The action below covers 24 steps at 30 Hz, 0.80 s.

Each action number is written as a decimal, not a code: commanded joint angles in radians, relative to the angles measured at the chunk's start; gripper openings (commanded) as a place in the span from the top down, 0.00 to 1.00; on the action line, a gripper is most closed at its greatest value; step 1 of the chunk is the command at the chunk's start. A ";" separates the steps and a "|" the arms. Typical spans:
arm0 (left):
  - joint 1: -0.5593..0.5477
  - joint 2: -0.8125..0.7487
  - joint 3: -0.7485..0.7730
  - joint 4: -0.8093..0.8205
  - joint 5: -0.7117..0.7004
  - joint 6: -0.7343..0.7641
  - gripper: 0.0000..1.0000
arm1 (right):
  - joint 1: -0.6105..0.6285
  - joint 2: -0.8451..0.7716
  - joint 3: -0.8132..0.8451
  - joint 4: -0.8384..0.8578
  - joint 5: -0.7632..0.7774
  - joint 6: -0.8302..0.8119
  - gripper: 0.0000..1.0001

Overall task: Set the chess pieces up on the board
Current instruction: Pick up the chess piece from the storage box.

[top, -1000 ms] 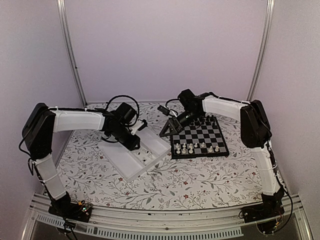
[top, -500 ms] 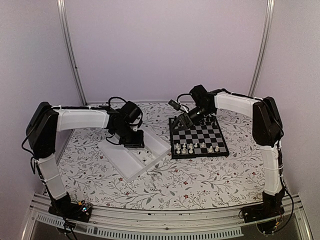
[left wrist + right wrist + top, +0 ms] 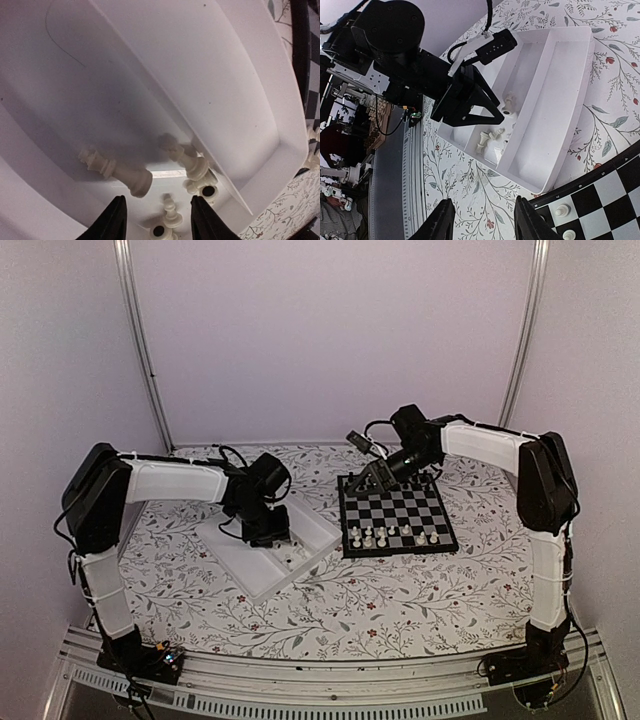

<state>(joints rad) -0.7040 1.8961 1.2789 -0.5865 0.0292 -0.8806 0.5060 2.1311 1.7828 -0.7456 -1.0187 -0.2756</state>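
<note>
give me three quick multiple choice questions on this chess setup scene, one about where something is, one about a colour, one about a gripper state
1. Where is the left gripper?
A. against the back wall
B. over the white compartmented plastic tray
C. down by its own base

2. What colour are the tiny plastic chessmen lying in that tray?
A. black
B. red
C. white

3. How do the fingers of the right gripper stand?
A. apart, with nothing between them
B. shut on a pawn
C. shut on the tray's rim

Key:
1 B: the top view shows it above the tray.
2 C: the left wrist view shows pale pieces on the tray floor.
3 A: the right wrist view shows only floral cloth between its fingers.
</note>
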 commanded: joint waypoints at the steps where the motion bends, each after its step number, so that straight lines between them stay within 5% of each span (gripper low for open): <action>1: 0.001 0.067 0.042 -0.039 -0.023 -0.056 0.56 | -0.016 -0.039 -0.016 0.018 -0.030 -0.010 0.56; 24: 0.090 0.223 0.122 -0.070 -0.112 0.114 0.79 | -0.045 -0.017 -0.025 0.014 -0.062 -0.009 0.57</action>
<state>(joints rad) -0.6296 2.0441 1.3941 -0.6247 -0.0456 -0.8459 0.4690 2.1292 1.7676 -0.7372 -1.0565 -0.2756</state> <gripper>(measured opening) 0.236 0.434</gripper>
